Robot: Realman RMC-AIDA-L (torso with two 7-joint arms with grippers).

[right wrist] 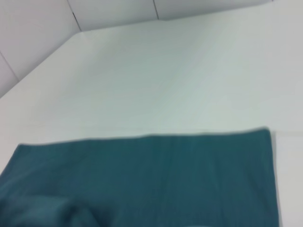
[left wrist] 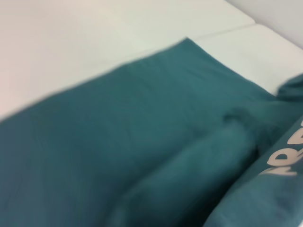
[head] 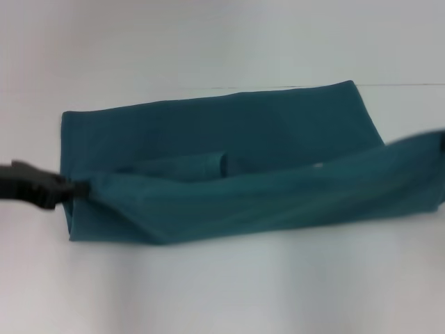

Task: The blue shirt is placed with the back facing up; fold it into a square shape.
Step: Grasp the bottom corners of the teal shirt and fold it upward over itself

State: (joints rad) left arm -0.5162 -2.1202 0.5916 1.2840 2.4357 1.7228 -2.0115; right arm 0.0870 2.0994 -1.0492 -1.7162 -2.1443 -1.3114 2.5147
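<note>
Left gripper [head: 82,186] fingers clenched on shirt [head: 208,132] hem, lifted off counter [head: 222,285]; right gripper holds the right end, also lifted.

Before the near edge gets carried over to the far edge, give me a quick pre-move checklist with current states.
1. Left gripper pinches the blue shirt at its left end: ok.
2. Right gripper holds the right end: ok.
3. Near edge lifted taut between both ends: ok.
4. Sleeve tucked inside: ok.
5. Far edge flat on the table: ok.
6. White lettering on the lifted underside: ok.
</note>
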